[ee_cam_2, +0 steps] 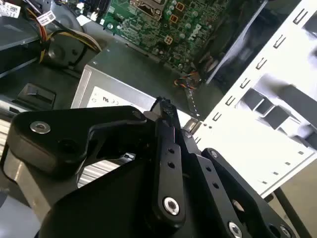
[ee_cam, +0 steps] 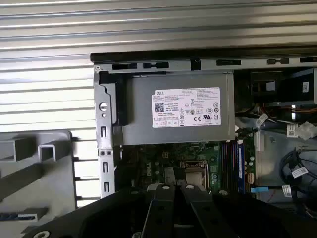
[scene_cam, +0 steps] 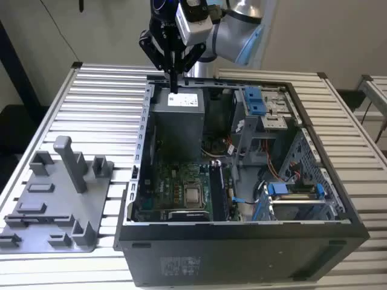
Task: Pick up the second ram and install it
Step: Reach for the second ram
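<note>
Our gripper [ee_cam_2: 163,105] hangs clenched, seemingly empty, above the power supply [ee_cam: 138,109]; farther off, a dark strip on the grey fixture [ee_cam: 59,173] may be the second ram [ee_cam: 20,216]; we judge a wide-open, square approach to its middle is best.

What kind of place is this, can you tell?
Probably a robotics lab bench for computer assembly: an open PC case lies on a slatted metal table, a grey fixture tray beside it, and a robot gripper hangs above the case.

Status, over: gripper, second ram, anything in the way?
Gripper shut, no ram in it. Hovering over power supply at case rear. Nothing blocking it.
</note>
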Motion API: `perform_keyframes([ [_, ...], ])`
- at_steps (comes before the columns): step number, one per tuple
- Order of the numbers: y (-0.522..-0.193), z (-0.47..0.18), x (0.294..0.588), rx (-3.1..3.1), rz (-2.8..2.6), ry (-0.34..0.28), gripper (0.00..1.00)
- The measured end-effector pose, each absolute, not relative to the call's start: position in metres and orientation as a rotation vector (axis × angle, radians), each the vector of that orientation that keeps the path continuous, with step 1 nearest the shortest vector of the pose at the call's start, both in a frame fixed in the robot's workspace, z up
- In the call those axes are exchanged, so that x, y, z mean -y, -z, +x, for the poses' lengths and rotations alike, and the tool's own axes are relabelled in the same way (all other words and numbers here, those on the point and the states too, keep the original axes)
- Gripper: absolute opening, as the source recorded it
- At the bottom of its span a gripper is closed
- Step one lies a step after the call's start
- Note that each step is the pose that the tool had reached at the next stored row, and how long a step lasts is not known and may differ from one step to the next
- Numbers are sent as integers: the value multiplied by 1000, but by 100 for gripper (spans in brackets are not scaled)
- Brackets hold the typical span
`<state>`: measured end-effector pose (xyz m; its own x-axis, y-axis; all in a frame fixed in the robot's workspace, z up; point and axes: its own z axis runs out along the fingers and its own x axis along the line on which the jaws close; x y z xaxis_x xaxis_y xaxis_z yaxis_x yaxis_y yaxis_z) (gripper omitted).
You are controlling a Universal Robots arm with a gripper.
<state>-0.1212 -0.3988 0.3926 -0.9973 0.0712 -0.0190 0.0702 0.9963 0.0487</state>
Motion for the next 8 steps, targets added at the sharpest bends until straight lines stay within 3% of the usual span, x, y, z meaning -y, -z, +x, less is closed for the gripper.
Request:
perform_keyframes([
  [8, -393, -121, 399, -3118, 110, -75, 11],
])
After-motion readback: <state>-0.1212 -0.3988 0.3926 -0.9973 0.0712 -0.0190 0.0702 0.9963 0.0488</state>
